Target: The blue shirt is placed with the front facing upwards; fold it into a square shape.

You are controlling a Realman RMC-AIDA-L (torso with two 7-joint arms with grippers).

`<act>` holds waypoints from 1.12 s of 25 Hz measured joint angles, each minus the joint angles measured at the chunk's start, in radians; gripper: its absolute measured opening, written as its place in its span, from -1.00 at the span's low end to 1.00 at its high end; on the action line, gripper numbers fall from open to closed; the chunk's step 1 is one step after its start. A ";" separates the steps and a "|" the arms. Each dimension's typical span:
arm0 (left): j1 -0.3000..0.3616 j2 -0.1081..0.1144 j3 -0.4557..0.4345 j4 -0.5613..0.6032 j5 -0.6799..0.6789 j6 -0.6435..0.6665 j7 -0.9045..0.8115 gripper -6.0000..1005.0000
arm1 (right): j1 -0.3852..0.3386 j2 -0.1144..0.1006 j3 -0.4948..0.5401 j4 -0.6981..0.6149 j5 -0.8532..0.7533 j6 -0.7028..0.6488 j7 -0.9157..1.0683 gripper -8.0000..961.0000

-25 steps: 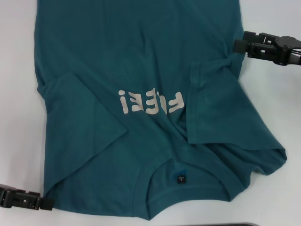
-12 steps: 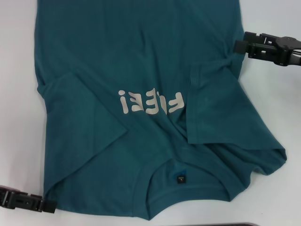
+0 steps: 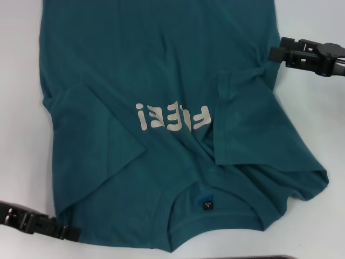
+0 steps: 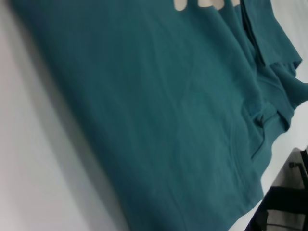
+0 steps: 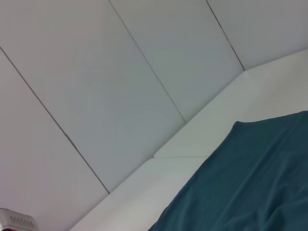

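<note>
The blue shirt (image 3: 161, 97) lies front up across the white worktop (image 3: 21, 108), its collar (image 3: 207, 226) toward 6 o'clock in the head view and its hem running off past 12 o'clock. Both sleeves are already turned inward over the chest, one at 9 o'clock, the other at 3 o'clock beside the pale lettering (image 3: 172, 117). The right shoulder area at 4 o'clock is bunched and rumpled instead of lying flat.

The left tool (image 3: 70, 233) sits low at 7 o'clock, its tip right at the shirt's near corner by the shoulder. The right tool (image 3: 274, 54) is at 2 o'clock, its tip well above the shirt's side edge where the cloth puckers. Whether either tool is apart or together, I cannot tell from these views.

The step in hand looks like taking hold for the lengthwise fold, with the sleeves done and the body not yet doubled over. The next move probably calls for a firm pinch of the edge at both points, then a level, matched carry, so the layers land square and the rumpled side does not drag.
</note>
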 joint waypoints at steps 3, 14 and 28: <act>-0.018 -0.011 0.007 -0.002 0.000 0.009 0.000 0.79 | 0.000 0.000 0.000 0.000 0.000 -0.001 0.000 0.90; -0.051 -0.015 0.008 -0.002 0.001 0.005 0.002 0.79 | 0.002 0.000 -0.002 0.000 -0.002 0.002 0.000 0.90; -0.006 0.017 0.009 -0.001 0.011 -0.003 -0.027 0.79 | 0.004 0.000 -0.001 0.002 -0.004 0.004 0.000 0.90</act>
